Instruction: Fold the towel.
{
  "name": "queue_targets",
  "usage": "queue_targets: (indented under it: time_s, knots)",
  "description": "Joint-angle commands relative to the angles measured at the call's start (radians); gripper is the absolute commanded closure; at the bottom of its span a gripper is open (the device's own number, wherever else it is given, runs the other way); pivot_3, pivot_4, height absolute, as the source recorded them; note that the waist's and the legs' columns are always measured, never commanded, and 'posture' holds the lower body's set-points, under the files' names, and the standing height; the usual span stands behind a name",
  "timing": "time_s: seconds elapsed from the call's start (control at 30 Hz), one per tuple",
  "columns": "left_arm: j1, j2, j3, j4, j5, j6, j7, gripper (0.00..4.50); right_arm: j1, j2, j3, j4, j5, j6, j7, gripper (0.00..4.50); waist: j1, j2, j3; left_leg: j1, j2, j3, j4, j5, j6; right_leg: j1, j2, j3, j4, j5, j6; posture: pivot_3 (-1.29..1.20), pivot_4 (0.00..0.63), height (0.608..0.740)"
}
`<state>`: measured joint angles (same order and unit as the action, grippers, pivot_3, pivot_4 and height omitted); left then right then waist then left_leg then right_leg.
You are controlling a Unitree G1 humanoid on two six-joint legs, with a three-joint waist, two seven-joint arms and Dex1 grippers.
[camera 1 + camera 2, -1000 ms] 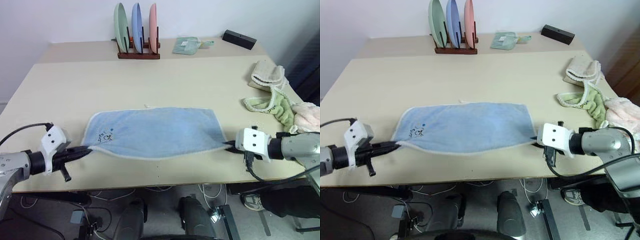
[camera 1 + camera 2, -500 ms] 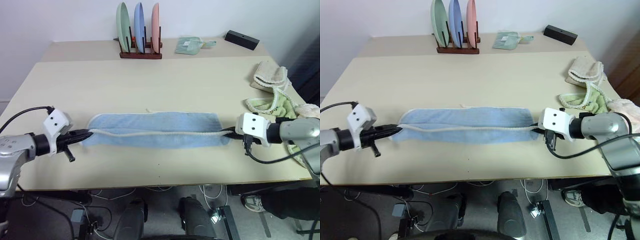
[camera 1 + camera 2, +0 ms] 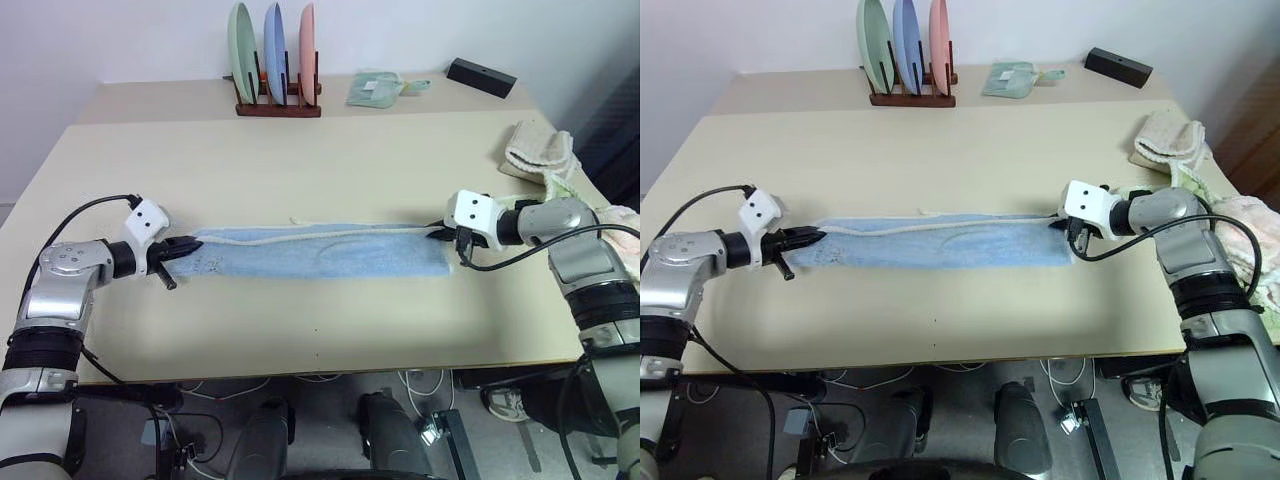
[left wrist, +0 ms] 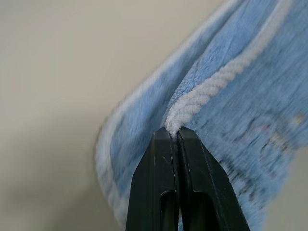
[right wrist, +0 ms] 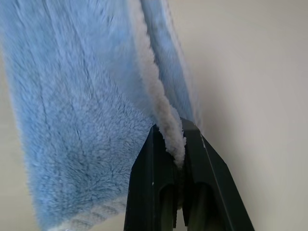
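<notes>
Terry cloth in light blue, the towel (image 3: 320, 252) is lying as a long narrow band on the tan table (image 3: 300, 170), on the robot's side of the wooden plate rack (image 3: 277, 105) and well apart from it, with the heap of cream and green towels (image 3: 545, 165) off beyond its right end. The fold looks to be in mid-carry: the left gripper (image 3: 190, 244) is pinching the whitish hem (image 4: 211, 86) at the left end, and the right gripper (image 3: 440, 232) is pinching the hem at the right end, both pairs of black fingers closed tight on the corded edge, as the wrist views are showing. That held edge is running as a taut pale line along the side of the band nearer the plate rack, so the near half seems to be getting laid over the far half. By my reading, the next move is calling for both grippers to set the held hem down level with the far edge, keeping the ends square, and only then to let go; uneven tension could be dragging the lower layer askew. A small dark printed mark (image 3: 212, 264) is showing faintly near the left corner, and the pile is looking soft and slightly rumpled along the middle.
</notes>
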<state>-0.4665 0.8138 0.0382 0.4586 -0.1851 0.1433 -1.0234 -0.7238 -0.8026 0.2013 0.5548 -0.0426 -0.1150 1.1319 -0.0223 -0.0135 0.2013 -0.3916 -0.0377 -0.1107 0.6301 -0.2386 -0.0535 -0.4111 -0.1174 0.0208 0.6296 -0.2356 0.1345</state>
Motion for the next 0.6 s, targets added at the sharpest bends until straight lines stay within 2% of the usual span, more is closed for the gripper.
queue_targets:
  time_s: [0.03, 0.27, 0.37, 0.53, 0.57, 0.6]
  knots:
    - [-0.02, 0.005, 0.006, 0.034, 0.02, -0.042, 0.0, 4.5, -0.046, 0.012, -0.013, 0.048, -0.017, -0.053, -0.016, 4.39, 0.0, 0.0, 0.0, 0.0, 0.0, 0.0, 0.0, 0.0, 0.0, 0.0, 0.0, 0.0, 0.0, 0.0, 0.0, 0.0, 0.15, 0.74]
    - [-0.026, -0.001, 0.021, 0.068, 0.014, -0.04, 0.013, 4.5, -0.08, 0.033, -0.023, 0.126, -0.043, -0.093, -0.063, 4.39, -0.005, 0.0, 0.0, 0.0, 0.0, 0.0, 0.0, 0.0, 0.0, 0.0, 0.0, 0.0, 0.001, 0.0, 0.0, 0.0, 0.15, 0.74]
    - [-0.029, 0.0, 0.04, 0.075, -0.013, -0.004, 0.004, 3.6, -0.093, 0.033, -0.027, 0.135, -0.032, -0.068, -0.044, 3.56, -0.012, 0.0, 0.0, 0.0, 0.0, 0.0, 0.0, 0.0, 0.0, 0.0, 0.0, 0.0, 0.001, 0.0, 0.0, 0.0, 0.15, 0.74]
    - [-0.036, -0.012, 0.072, 0.067, -0.021, 0.003, 0.044, 1.08, -0.094, 0.024, -0.036, 0.124, -0.036, -0.081, -0.06, 1.14, -0.021, 0.0, 0.0, 0.0, 0.0, -0.001, 0.0, 0.0, 0.0, 0.0, 0.0, 0.0, 0.001, 0.0, 0.0, 0.0, 0.15, 0.74]
    - [-0.039, -0.016, 0.082, 0.067, -0.026, 0.005, 0.057, 0.65, -0.091, 0.019, -0.04, 0.119, -0.038, -0.084, -0.07, 1.14, -0.022, 0.0, 0.0, 0.0, 0.0, -0.001, 0.0, 0.0, 0.0, 0.0, 0.0, 0.0, 0.001, 0.0, 0.0, 0.0, 0.15, 0.74]
    - [-0.044, -0.023, 0.096, 0.069, -0.036, 0.013, 0.072, 0.65, -0.089, 0.014, -0.046, 0.115, -0.04, -0.088, -0.085, 1.14, -0.022, 0.0, 0.0, 0.0, 0.0, -0.001, 0.0, 0.0, 0.0, 0.0, 0.0, 0.0, 0.001, 0.0, 0.0, 0.0, 0.15, 0.74]
